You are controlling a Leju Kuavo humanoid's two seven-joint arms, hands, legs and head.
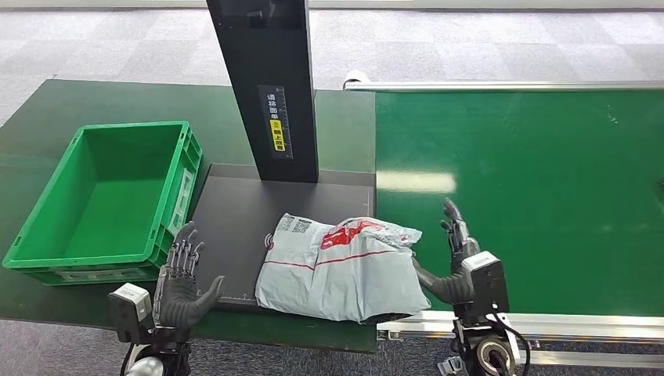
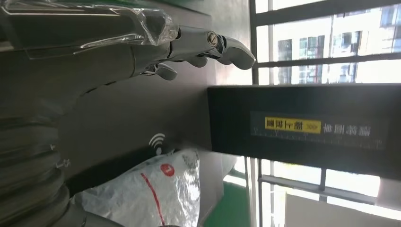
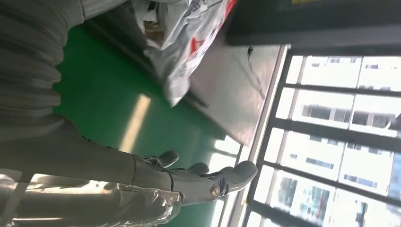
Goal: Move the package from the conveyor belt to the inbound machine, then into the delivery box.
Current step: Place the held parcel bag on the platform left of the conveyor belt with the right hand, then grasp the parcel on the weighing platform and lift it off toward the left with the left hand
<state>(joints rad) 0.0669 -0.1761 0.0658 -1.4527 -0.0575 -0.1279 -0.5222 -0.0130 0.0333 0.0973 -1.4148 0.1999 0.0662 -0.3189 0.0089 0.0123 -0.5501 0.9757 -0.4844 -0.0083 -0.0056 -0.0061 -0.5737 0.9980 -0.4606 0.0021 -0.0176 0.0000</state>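
Note:
A grey plastic package [image 1: 341, 266] with red print and a white label lies on the dark platform of the inbound machine [image 1: 235, 219], its right end hanging over onto the green conveyor belt [image 1: 532, 196]. My left hand [image 1: 182, 276] stands open to the left of the package, a gap apart from it, fingers straight. My right hand [image 1: 458, 258] is open at the package's right end, thumb close against its edge. The left wrist view shows the package [image 2: 151, 194] below my extended fingers [image 2: 208, 45]. The right wrist view shows the package [image 3: 189, 42] above my fingers [image 3: 213, 182].
An empty green delivery box [image 1: 110, 200] sits left of the machine on the dark green table. The machine's black upright column [image 1: 270, 86] rises behind the platform. The conveyor's metal rail [image 1: 532, 325] runs along the front edge.

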